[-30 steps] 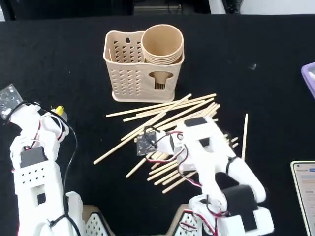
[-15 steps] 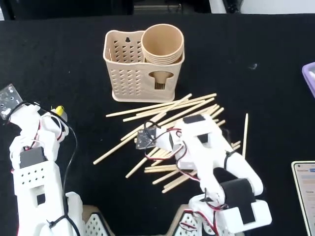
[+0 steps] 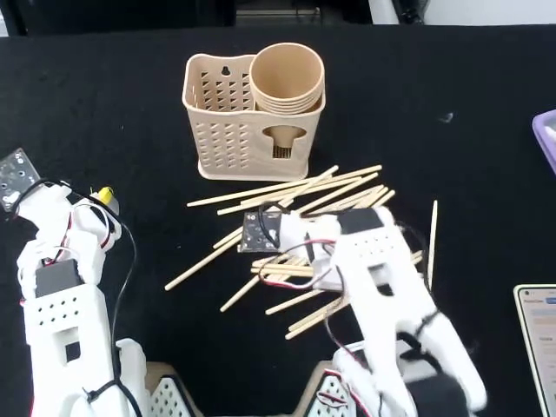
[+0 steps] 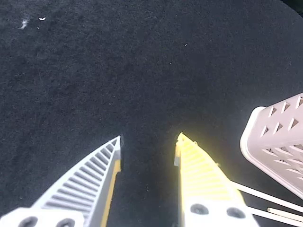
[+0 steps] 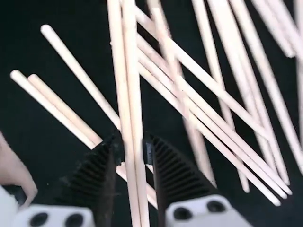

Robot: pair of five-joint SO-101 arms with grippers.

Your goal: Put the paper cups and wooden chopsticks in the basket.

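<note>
A beige slotted basket (image 3: 228, 130) stands at the back of the black table, with a stack of paper cups (image 3: 287, 78) in its right compartment. Wooden chopsticks (image 3: 313, 195) lie scattered in front of it. My right gripper (image 5: 132, 144) is just over the pile, shut on a pair of chopsticks (image 5: 127, 94) that runs straight out between its fingers. In the high view that arm (image 3: 373, 261) covers the middle of the pile. My left gripper (image 4: 149, 138) stands open over bare cloth at the table's left, with the basket's corner (image 4: 277, 146) off to one side.
One chopstick (image 3: 432, 236) lies apart to the right of the pile. A purple object (image 3: 546, 135) sits at the right edge and a phone-like slab (image 3: 537, 334) at the lower right. Black cloth lies bare to the left of the basket.
The right arm's wrist has risen a little over the pile, and several chopsticks under it have shifted. The left arm has not moved.
</note>
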